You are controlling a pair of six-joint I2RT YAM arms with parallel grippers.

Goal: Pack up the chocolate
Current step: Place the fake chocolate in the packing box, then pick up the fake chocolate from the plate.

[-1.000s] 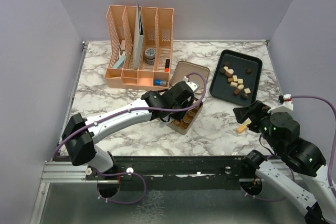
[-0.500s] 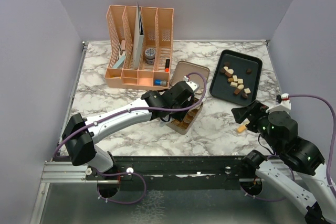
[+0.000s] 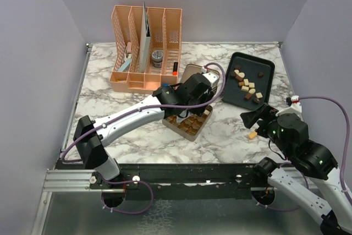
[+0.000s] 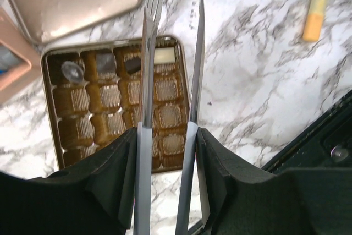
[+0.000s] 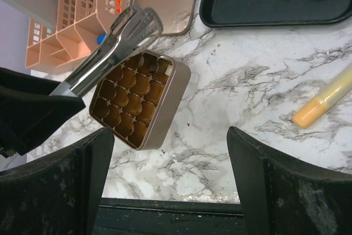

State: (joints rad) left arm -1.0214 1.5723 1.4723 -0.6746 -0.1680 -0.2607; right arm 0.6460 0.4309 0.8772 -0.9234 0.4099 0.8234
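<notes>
The square gold tin (image 3: 187, 123) lies open on the marble, its cups mostly empty. The left wrist view (image 4: 110, 114) shows a cream-white piece (image 4: 164, 55) and two dark pieces in its top row. Several loose chocolate pieces (image 3: 247, 87) lie on the dark tray (image 3: 265, 69). My left gripper (image 3: 197, 89) is shut on metal tongs (image 4: 147, 53), held above the tin's far edge; the tong tips look empty. The tongs also show in the right wrist view (image 5: 113, 48). My right gripper (image 3: 254, 118) is open and empty, hovering right of the tin (image 5: 140, 94).
The tin's lid (image 3: 193, 74) lies behind the tin. A peach desk organiser (image 3: 146, 48) stands at the back left. A yellow stick (image 3: 253, 134) lies on the marble under my right gripper. The black rail runs along the near edge.
My left arm has risen and shifted back and right with the tongs, uncovering the tin. My right gripper has edged slightly left and back.
</notes>
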